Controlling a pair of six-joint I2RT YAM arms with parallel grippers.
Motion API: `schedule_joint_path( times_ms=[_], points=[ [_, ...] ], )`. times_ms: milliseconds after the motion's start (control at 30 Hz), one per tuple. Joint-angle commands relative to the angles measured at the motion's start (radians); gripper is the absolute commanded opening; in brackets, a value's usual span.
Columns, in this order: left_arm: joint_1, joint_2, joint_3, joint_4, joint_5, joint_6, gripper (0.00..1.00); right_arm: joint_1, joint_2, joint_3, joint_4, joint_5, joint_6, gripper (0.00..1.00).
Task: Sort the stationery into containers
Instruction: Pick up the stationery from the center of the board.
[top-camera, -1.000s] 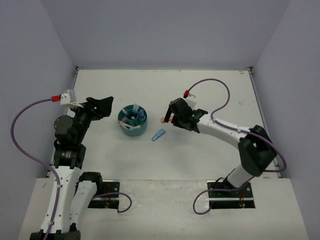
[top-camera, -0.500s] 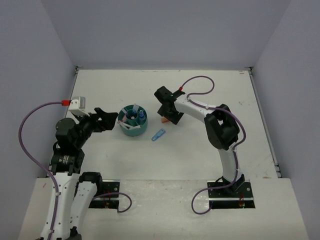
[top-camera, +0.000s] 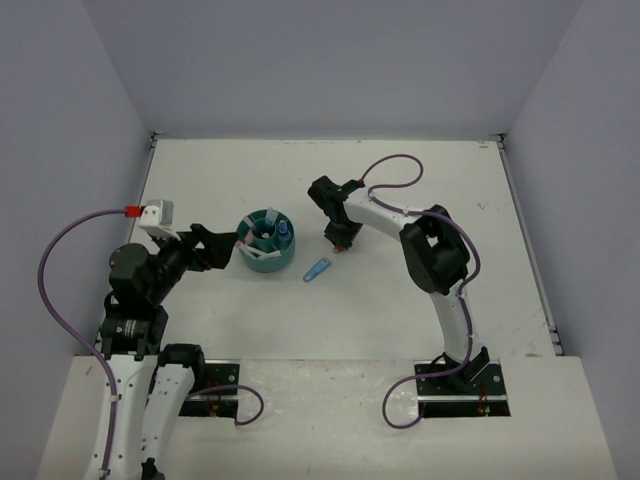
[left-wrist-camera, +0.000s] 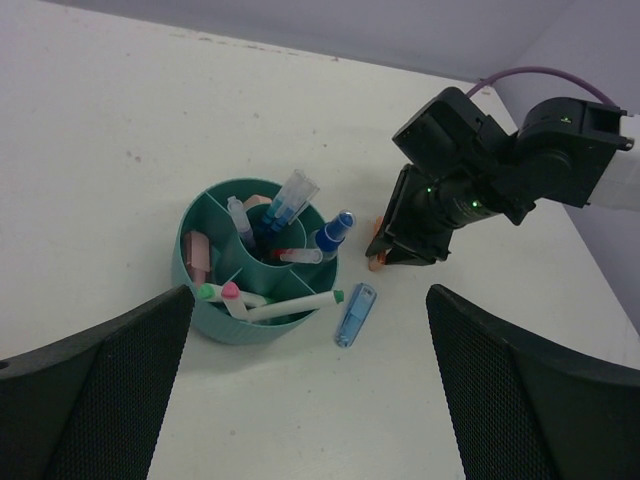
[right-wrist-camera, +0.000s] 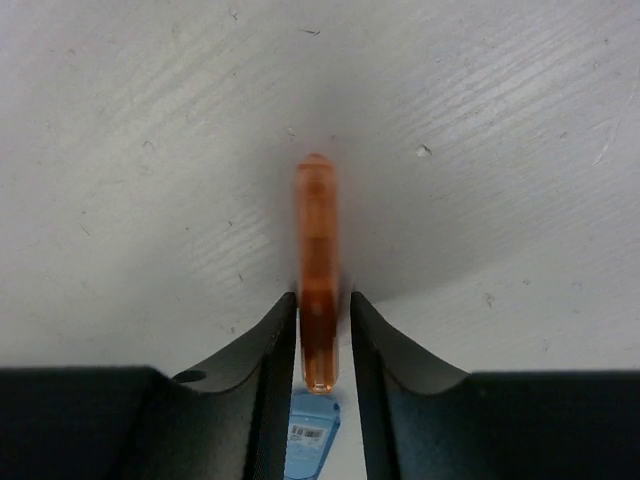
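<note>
Teal organizer (left-wrist-camera: 232, 326) holds pens (left-wrist-camera: 285, 205); right fingers (right-wrist-camera: 272, 380) pinch orange marker (right-wrist-camera: 318, 260); left fingers (left-wrist-camera: 90, 400) spread.

A white surface (top-camera: 400, 310) fills the middle of the frame, lightly scuffed, with plain grey walls (top-camera: 330, 60) along top and sides.

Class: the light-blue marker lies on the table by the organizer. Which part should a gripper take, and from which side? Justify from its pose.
Grip the light-blue marker at mid-body, coming down from above, fingers across its narrow width. It lies flat, clear of the organizer, so both long sides are open and the middle should balance it.
</note>
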Motion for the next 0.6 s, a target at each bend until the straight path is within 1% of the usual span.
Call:
schedule_joint_path(
  times_ms=[0,67,200,233,333,367,400,433,467,500,533,567],
  points=[
    [0.002,-0.013,-0.007,-0.022,0.031,0.031,1.00,-0.007,-0.044,-0.061,0.011,0.031,-0.020,0.28],
    [0.002,-0.018,-0.005,-0.022,0.039,0.024,1.00,-0.010,-0.080,-0.117,0.067,0.028,-0.079,0.01],
    [0.002,-0.014,-0.025,-0.004,0.060,0.004,1.00,-0.009,-0.144,-0.179,0.147,0.041,-0.174,0.00],
    [0.002,-0.007,-0.038,0.019,0.087,-0.013,1.00,-0.006,-0.184,-0.220,0.209,0.041,-0.242,0.00],
    [0.002,0.030,-0.068,0.102,0.219,-0.079,1.00,0.029,-0.416,-0.381,0.417,0.028,-0.476,0.00],
    [0.002,0.042,-0.076,0.144,0.263,-0.105,1.00,0.050,-0.512,-0.445,0.510,-0.005,-0.581,0.00],
    [0.002,0.047,-0.089,0.216,0.313,-0.143,1.00,0.085,-0.637,-0.544,0.658,-0.099,-0.745,0.00],
    [0.002,0.050,-0.104,0.295,0.384,-0.164,1.00,0.120,-0.694,-0.630,0.772,-0.210,-0.863,0.00],
    [0.001,0.050,-0.119,0.369,0.447,-0.194,1.00,0.129,-0.768,-0.653,0.855,-0.240,-0.942,0.00],
    [-0.001,0.047,-0.136,0.469,0.549,-0.264,1.00,0.154,-0.898,-0.731,0.909,-0.412,-0.998,0.00],
    [-0.008,0.039,-0.176,0.662,0.629,-0.345,1.00,0.168,-0.998,-0.808,1.003,-0.600,-1.024,0.00],
    [-0.016,0.029,-0.222,0.876,0.686,-0.421,1.00,0.174,-1.073,-0.869,1.113,-0.757,-1.036,0.00]
  ],
)
